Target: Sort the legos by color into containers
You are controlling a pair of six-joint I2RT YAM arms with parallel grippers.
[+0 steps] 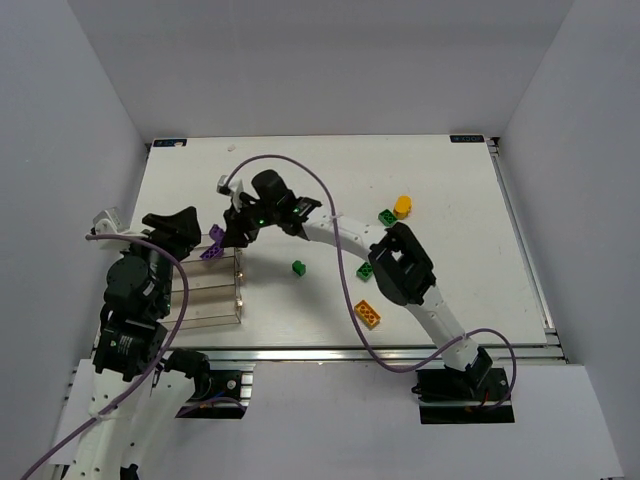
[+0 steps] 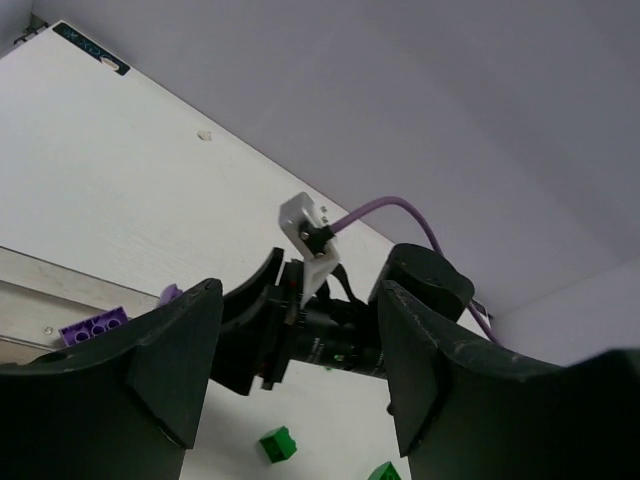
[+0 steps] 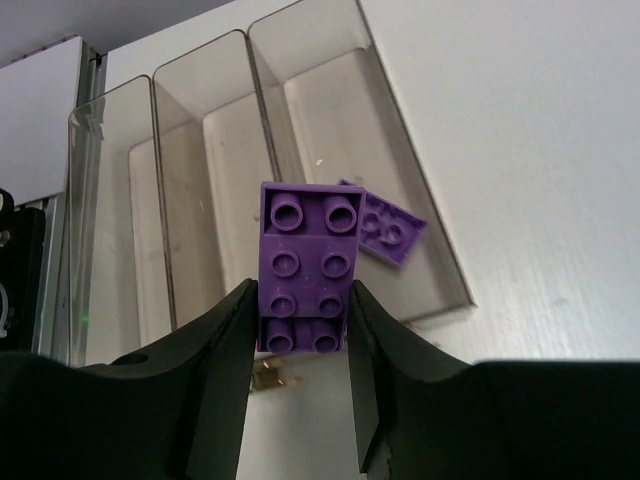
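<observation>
My right gripper [image 3: 302,292] is shut on a purple lego [image 3: 305,262], studs facing the camera, over the far end of the clear containers [image 3: 200,150]. A second, flat purple lego [image 3: 386,228] lies inside the bin just under it. From above, the right gripper [image 1: 232,228] sits at the far end of the containers [image 1: 205,295], with purple [image 1: 213,245] showing at its tip. My left gripper [image 2: 300,300] stands open and empty just left of them [image 1: 172,225]. Green legos [image 1: 298,267] [image 1: 365,271] [image 1: 386,216], a yellow-orange block [image 1: 402,206] and a flat orange lego [image 1: 368,314] lie on the table.
The right arm [image 1: 400,265] arches across the middle of the white table [image 1: 450,170], trailing a purple cable [image 1: 330,200]. Grey walls enclose the table on three sides. The other two bins [image 3: 120,200] hold nothing that shows.
</observation>
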